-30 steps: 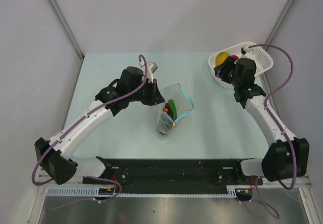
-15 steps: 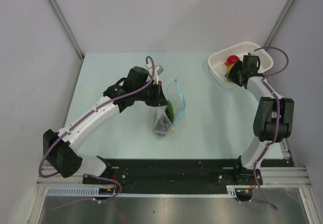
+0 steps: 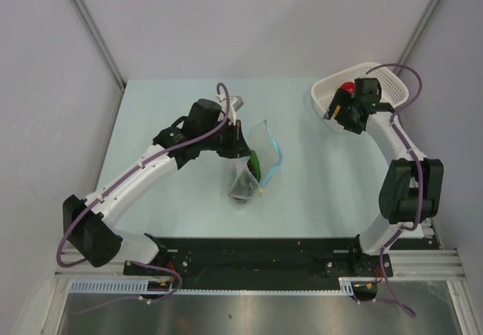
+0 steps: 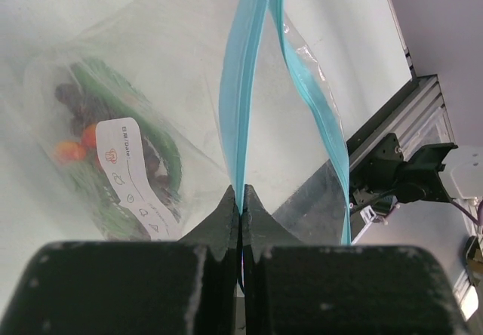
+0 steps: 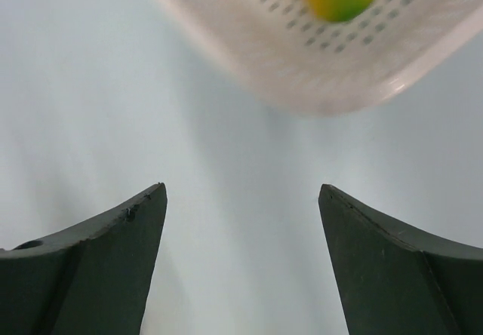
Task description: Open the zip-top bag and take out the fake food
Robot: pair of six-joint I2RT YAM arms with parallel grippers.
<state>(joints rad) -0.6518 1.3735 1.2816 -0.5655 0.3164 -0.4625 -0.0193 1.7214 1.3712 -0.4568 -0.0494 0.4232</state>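
The zip-top bag (image 3: 247, 178) runs near-to-far, its mouth at the far end.

Bright, even light, but your right wrist view is soft.
You get flat white light from above on the pale table (image 3: 317, 192), with only faint, soft-edged shadows beneath the arms. In your left wrist view the zip-top bag (image 4: 143, 71) is sharp, with a mild sheen on its crinkled plastic. In your right wrist view the white basket (image 5: 302, 71) is smeared by blur.

The white label (image 4: 140, 178) on the zip-top bag (image 4: 181, 63) carries unreadable print.
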